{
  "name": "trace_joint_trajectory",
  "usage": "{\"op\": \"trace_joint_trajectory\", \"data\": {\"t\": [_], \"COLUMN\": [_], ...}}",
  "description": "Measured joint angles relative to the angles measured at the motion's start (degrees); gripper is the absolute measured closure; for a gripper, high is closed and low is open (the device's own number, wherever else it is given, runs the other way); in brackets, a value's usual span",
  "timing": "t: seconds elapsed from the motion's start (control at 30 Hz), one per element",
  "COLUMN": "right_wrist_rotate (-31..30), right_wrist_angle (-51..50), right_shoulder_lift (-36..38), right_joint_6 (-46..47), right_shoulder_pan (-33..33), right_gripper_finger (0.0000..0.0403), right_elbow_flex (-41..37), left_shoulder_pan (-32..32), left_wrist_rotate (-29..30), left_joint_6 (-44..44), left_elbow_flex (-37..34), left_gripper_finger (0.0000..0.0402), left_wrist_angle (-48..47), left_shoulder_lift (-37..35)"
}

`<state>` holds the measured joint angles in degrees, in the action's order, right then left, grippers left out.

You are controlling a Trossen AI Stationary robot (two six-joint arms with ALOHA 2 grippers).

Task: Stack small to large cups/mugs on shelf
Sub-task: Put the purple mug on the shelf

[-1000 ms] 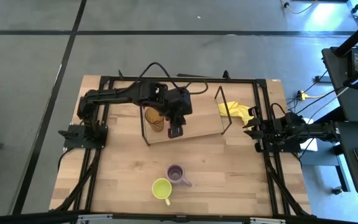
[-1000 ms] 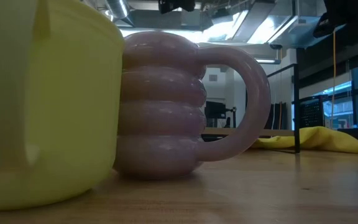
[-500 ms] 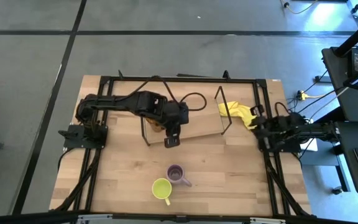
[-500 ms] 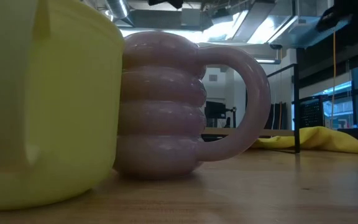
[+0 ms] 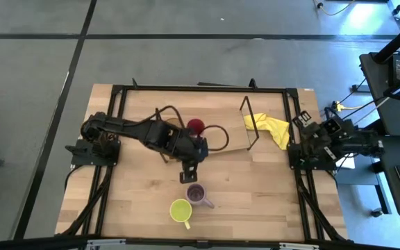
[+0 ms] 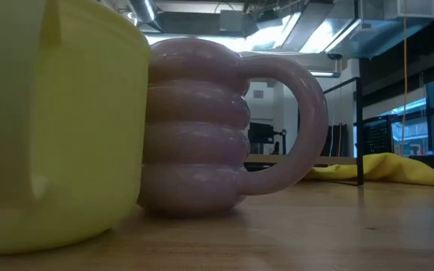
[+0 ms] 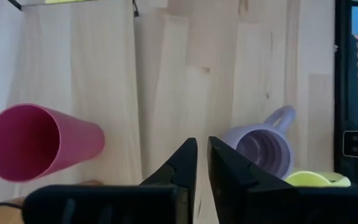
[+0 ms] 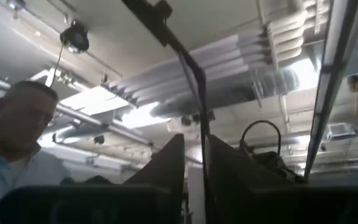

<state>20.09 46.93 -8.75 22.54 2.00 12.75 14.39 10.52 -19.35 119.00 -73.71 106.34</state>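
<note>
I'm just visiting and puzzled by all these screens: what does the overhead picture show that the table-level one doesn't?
Only the overhead view shows both arms: the left gripper near the purple mug, the right gripper at the table's right edge, and the red cup on the shelf. Only the table-level view shows the room's ceiling lights and windows. Both show the purple mug, the yellow-green mug beside it and the yellow cloth.

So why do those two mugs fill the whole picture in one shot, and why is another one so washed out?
Low view: the yellow-green mug and purple mug stand right before the table-level lens, so they loom large, the yellow-green one soft-edged. Right wrist view: the camera points up at bright ceiling lights, glaring and hazy. High view: even light, faint shadows.
</note>
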Motion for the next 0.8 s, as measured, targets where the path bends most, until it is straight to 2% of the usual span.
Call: {"op": "trace_joint_trajectory", "data": {"t": [0.23, 0.5, 0.67, 0.8], "right_wrist_rotate": [11.49, 15.78, 18.1, 17.84], "right_wrist_angle": [-8.8, -22.42, -27.11, -37.63], "right_shoulder_lift": [-22.62, -42.92, -48.83, -51.56], "right_joint_6": [-5.48, -3.15, -3.26, -4.62], "right_shoulder_pan": [2.52, 6.76, 8.45, 9.08], "right_gripper_finger": [0.0336, 0.0336, 0.0336, 0.0336], "right_elbow_flex": [19.93, 35.0, 41.61, 46.57], "left_shoulder_pan": [2.91, 9.97, 16.25, 21.02], "left_wrist_rotate": [5.35, 10.75, 11.2, 8.7], "left_joint_6": [-2.83, -9.86, -18.46, -24.55], "left_elbow_flex": [0.0, -1.4, -12.49, -23.08], "left_gripper_finger": [0.037, 0.037, 0.037, 0.037], "left_wrist_angle": [-0.01, -0.46, 1.9, 6.53], "left_shoulder_lift": [0.0, -3.15, -7.55, -10.76]}}
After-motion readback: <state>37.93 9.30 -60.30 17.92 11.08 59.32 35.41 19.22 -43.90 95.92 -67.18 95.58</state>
